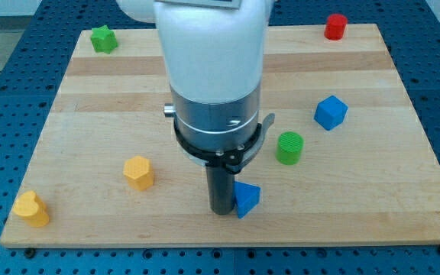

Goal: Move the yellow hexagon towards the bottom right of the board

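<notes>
Task barely begun: yellow hexagonal block (138, 172) sits left of centre on wooden table (403, 229), untouched. Rod end effector, tip (221, 210), grasps nothing, touching blue triangular block (246, 198), well apart from hexagon.

board: pale wooden board (113, 92) on a blue perforated table (6, 46)
top edge: green block (104, 38), red cylinder (335, 27)
right: blue cube (330, 112), green cylinder (289, 147)
bottom: yellow hexagon (138, 172), yellow block (32, 208), blue triangle (246, 198)

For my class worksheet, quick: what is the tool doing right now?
My tip: no jaws, holds nothing; it touches the blue triangular block, well right of the yellow hexagon.
</notes>
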Controlling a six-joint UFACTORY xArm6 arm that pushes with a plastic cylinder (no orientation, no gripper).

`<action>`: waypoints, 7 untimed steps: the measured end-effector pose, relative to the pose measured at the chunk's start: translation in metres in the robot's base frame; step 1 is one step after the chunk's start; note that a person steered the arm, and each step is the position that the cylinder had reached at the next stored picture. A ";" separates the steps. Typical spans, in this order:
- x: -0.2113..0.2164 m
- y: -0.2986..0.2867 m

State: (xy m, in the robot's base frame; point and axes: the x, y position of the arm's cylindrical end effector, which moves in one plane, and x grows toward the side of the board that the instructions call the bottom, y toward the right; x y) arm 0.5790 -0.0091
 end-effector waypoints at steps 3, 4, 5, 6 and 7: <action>0.000 -0.029; 0.000 -0.070; -0.005 -0.112; -0.040 -0.137; -0.066 -0.141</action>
State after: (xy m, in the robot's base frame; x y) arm 0.5132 -0.1502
